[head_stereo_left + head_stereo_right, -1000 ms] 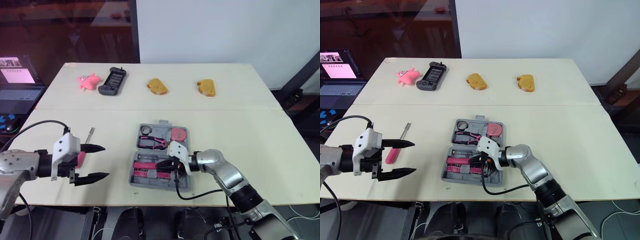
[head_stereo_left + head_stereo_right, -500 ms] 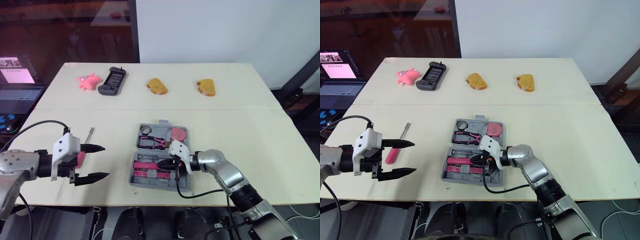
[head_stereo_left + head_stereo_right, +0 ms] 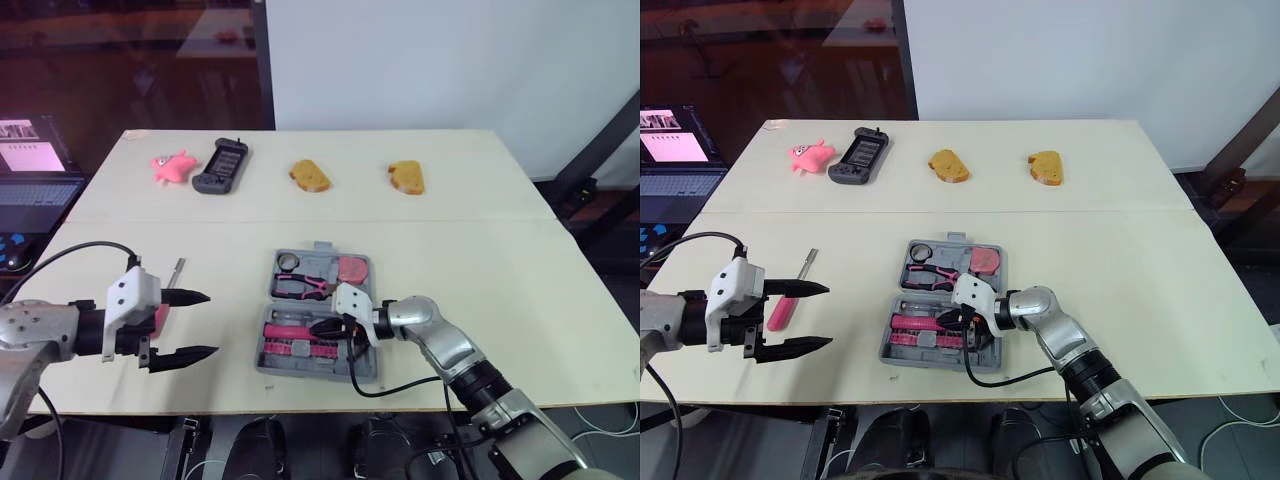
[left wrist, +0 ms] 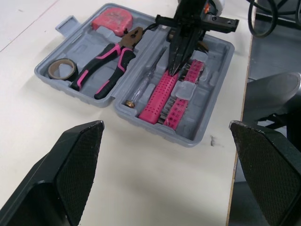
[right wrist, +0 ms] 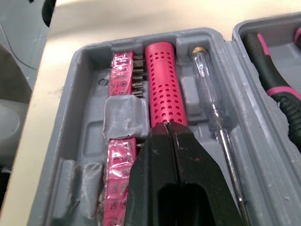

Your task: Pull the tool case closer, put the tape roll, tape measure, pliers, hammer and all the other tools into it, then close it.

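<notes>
The grey tool case (image 3: 271, 358) lies open in the middle of the near table half. Its far half holds the tape roll (image 3: 290, 262), the pink-handled pliers (image 3: 303, 286) and the red tape measure (image 3: 352, 268). Its near half holds a pink perforated handle (image 5: 164, 84), a strip of bits (image 5: 121, 141) and a clear-handled screwdriver (image 5: 211, 113). My right gripper (image 5: 173, 129) is shut, its tips resting at the end of that pink handle. My left gripper (image 3: 212, 323) hangs open left of the case. Behind it on the table lies a pink-handled screwdriver (image 3: 790, 298).
Along the far half of the table lie a pink toy (image 3: 172, 164), a black handheld device (image 3: 221, 164) and two pieces of bread (image 3: 310, 175) (image 3: 406, 176). A laptop (image 3: 30, 175) stands off the table's left side.
The camera has shifted slightly. Neither gripper nor any tool has visibly moved.
</notes>
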Available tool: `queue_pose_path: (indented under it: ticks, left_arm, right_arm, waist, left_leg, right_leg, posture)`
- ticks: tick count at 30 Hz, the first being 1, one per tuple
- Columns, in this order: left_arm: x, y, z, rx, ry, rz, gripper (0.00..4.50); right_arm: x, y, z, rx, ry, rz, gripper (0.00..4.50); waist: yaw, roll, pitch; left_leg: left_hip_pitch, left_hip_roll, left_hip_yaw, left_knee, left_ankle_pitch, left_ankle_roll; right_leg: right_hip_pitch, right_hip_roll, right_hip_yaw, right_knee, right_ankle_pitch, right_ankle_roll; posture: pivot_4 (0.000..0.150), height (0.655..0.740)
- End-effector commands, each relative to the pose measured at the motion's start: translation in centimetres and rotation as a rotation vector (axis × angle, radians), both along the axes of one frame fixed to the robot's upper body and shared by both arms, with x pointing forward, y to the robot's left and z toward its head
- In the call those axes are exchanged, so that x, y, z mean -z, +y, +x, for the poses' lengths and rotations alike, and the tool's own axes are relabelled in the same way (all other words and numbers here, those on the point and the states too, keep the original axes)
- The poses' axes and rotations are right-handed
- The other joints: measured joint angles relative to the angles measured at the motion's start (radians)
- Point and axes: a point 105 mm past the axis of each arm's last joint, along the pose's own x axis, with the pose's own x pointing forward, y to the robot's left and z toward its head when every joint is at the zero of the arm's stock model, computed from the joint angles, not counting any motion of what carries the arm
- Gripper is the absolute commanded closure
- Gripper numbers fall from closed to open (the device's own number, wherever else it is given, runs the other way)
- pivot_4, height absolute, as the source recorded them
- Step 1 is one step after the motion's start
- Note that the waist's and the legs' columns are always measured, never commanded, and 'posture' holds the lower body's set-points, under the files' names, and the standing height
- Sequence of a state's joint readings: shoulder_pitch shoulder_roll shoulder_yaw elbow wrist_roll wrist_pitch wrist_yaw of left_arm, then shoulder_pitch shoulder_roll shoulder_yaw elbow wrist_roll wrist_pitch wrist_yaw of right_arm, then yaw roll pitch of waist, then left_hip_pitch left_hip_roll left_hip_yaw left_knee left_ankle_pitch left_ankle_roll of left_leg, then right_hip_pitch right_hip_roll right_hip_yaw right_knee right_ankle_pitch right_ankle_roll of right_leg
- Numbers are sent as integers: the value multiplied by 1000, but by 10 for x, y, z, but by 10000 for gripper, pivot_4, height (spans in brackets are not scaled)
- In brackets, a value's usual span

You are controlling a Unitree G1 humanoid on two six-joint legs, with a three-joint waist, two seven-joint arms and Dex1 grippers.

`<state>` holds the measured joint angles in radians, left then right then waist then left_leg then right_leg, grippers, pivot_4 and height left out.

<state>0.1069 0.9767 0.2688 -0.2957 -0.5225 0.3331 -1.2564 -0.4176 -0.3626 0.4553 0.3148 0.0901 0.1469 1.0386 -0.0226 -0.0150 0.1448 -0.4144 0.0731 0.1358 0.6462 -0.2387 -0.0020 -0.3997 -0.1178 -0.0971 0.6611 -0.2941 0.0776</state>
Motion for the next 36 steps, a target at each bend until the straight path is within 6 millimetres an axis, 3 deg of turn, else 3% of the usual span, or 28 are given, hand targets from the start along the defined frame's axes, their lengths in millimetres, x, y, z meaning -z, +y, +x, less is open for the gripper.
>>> queue_pose_path:
  ticks: [1, 3, 5, 11, 14, 16, 19, 24, 31, 36]
  left_arm:
    - [-7, -1, 1, 10, -39, 11, 0]
    - [-7, -1, 1, 5, -41, 8, 0]
    - [-8, 0, 1, 1, -41, 7, 0]
    - [-5, 2, -1, -14, -34, -4, 0]
    - [-3, 3, 0, -30, -30, -19, 0]
    - [-4, 7, 2, -63, -31, -45, 0]
    - [-3, 18, 3, -125, -26, -83, 0]
    - [8, 55, -4, -267, -32, -83, 0]
    - [26, 114, -25, -542, -59, -117, 0]
    - [29, 152, -41, -720, -102, -118, 0]
  right_arm:
    - [73, -30, -25, 49, 177, -247, 44713]
    - [69, -26, -24, 52, 170, -204, 44713]
    - [49, -18, -16, 62, 135, -108, 44713]
    - [-22, -12, 7, 76, -8, 88, 44713]
    - [-66, -15, 16, 107, -89, 169, 44713]
    - [-89, -25, 18, 129, -88, 212, 39651]
    - [-109, -49, 19, 150, -148, 183, 26932]
    - [-118, -107, 18, 270, -210, 98, 335]
    - [-111, -196, 7, 605, -206, 172, 335]
    - [-100, -244, -7, 765, -212, 134, 335]
  waist:
    - [0, 0, -1]
    - [0, 0, -2]
    - [1, 0, -2]
    - [7, 5, 3]
    - [9, 9, 7]
    - [9, 9, 8]
    - [7, 8, 11]
    - [9, 8, 16]
    - [10, 5, 19]
    - [9, 5, 20]
  left_leg:
    - [3, 1, 0, -1, 0, -1]
    - [6, 4, 1, -2, -1, -1]
    - [6, 5, 1, -2, -1, -4]
    - [2, 5, 2, -2, -2, -5]
    - [-10, 5, 2, 1, -1, -5]
    - [-16, 5, 2, 2, 1, -2]
    - [-16, 5, 2, 2, 1, -2]
    - [-16, 6, 2, 1, 0, -1]
    - [-16, 6, 2, 1, 0, -1]
    - [-16, 6, 1, 2, 0, -2]
  right_leg:
    - [3, 0, 0, -1, 0, -1]
    - [6, 2, 0, -3, -2, -4]
    - [6, 3, 0, -3, -2, -5]
    - [1, 1, 0, -4, -3, -6]
    - [-9, 1, 0, -3, -2, -6]
    - [-11, 2, 0, -1, 0, -3]
    - [-11, 5, 0, -1, 0, -2]
    - [-14, 5, -2, -3, 0, -2]
    - [-14, 3, -2, -4, -1, -3]
    - [-14, 2, -2, -4, -2, -6]
  posture:
    - [1500, 7188]
    - [1500, 7188]
    - [1500, 7188]
    - [1500, 7188]
    - [1500, 7188]
    - [1500, 7188]
    - [1500, 7188]
    - [1500, 7188]
    - [1500, 7188]
    - [1500, 7188]
